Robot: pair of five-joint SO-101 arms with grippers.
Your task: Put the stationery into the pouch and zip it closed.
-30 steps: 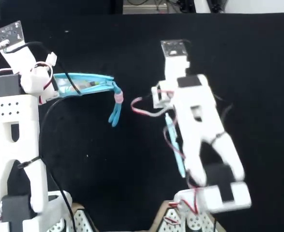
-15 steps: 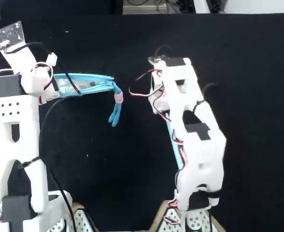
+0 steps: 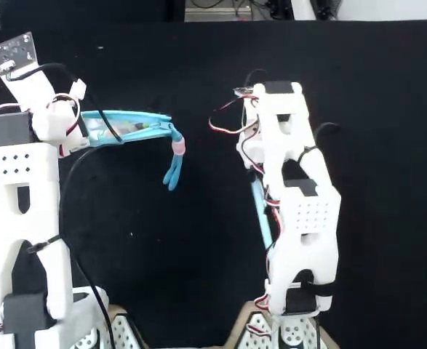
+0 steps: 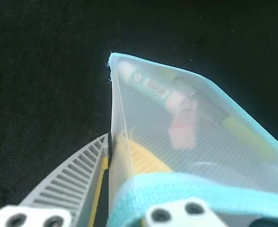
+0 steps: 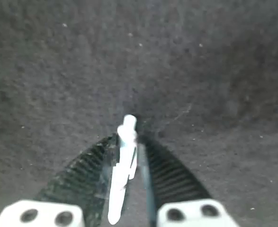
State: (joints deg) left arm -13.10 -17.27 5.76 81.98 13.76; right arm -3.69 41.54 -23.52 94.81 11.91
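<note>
The left gripper (image 3: pixel 78 131) is clamped on one end of a single light-blue mesh zip pouch (image 3: pixel 129 125), whose long axis points sideways toward the right arm. The right gripper (image 5: pixel 129 136) pinches one slim pale-blue plastic pen (image 3: pixel 261 211), which lies near-to-far, well apart from the pouch. At least three items show inside the pouch.

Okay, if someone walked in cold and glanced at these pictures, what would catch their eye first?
Most likely the light blue mesh pouch, clamped in the left gripper at the left of the black table, with its tassel dangling and stationery showing through the mesh. Next would be the pale pen pinched between the dark fingers of the right gripper, above the table.
</note>
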